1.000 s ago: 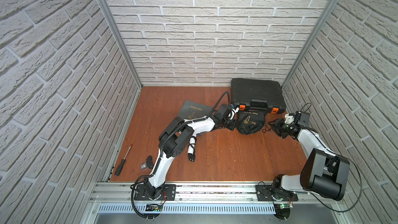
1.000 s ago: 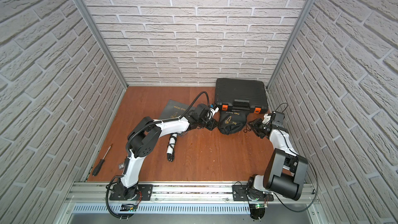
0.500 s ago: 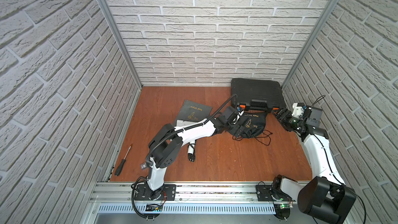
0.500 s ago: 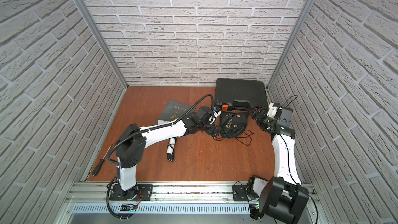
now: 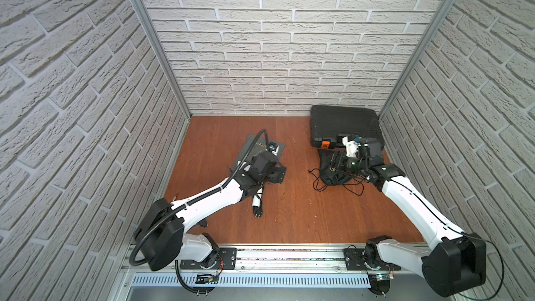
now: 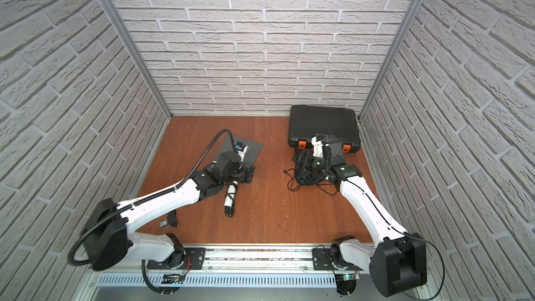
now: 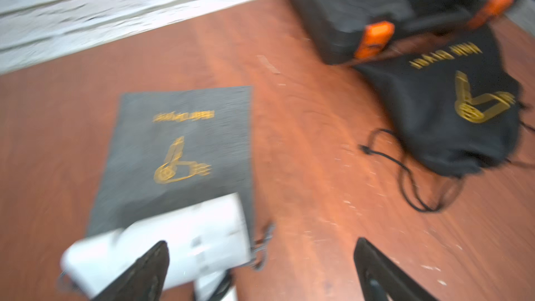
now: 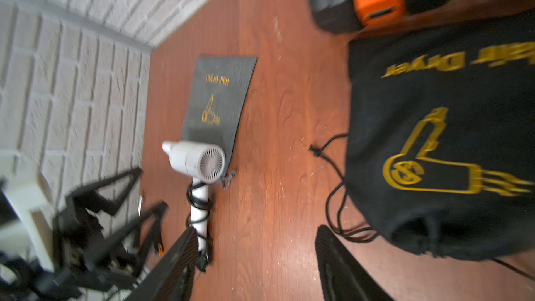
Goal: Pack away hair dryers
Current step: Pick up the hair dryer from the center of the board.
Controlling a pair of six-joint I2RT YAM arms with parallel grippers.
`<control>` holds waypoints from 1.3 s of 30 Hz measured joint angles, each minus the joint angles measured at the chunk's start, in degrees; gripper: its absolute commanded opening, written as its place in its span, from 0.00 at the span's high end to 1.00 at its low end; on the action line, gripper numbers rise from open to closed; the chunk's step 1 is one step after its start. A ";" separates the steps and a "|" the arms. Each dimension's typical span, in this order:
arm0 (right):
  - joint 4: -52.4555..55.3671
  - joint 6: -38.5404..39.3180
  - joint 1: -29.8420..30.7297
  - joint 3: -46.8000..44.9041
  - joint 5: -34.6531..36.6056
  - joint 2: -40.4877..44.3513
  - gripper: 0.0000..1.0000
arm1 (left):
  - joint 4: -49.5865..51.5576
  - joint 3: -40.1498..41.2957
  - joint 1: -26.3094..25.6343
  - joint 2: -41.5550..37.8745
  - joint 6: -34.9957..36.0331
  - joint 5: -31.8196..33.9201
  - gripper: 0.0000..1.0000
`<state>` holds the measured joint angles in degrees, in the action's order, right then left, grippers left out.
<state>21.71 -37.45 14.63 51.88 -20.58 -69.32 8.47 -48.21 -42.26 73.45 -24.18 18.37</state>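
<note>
White brick-pattern walls (image 5: 275,53) on three sides, aluminium posts in corners. Surface: red-brown wood-grain board (image 5: 289,212), pale flecks scattered.

Left: flat grey bag (image 5: 262,147), gold print, lying on board. White hair dryer (image 8: 199,160) on its side, barrel over bag's near edge, cord-wound handle on bare wood. Left gripper (image 7: 260,243) over barrel, jaws wide apart, empty.

Right: bulging black bag (image 5: 333,173), drawstrings loose on wood, just in front of black case (image 5: 343,123) with orange latches near back right corner. Right gripper (image 8: 254,231) beside black bag, jaws apart, holding nothing.
</note>
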 measured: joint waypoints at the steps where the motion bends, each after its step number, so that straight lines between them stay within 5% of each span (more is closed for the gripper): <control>1: -0.81 -0.37 3.37 0.02 0.81 -1.55 0.35 | 0.22 1.79 2.16 -2.45 -1.42 0.42 0.02; 9: -3.74 -2.71 25.16 6.21 6.32 -18.27 0.35 | 5.18 11.91 17.20 -20.48 -11.15 2.97 0.02; 15: -5.27 -3.93 33.44 14.25 7.61 -30.62 0.33 | 9.35 16.31 25.90 -27.74 -15.41 1.40 0.02; 30: -2.45 -5.55 37.03 27.98 9.31 -46.49 0.26 | 11.74 18.34 28.33 -27.93 -17.05 -3.39 0.02; 39: -1.36 -6.49 37.13 32.30 10.05 -51.12 0.37 | 11.72 18.34 28.35 -27.96 -17.00 -4.48 0.02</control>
<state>20.36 -43.94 51.77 84.18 -10.52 -120.44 20.18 -29.87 -13.91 45.50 -41.19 13.89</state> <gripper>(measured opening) 0.658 0.983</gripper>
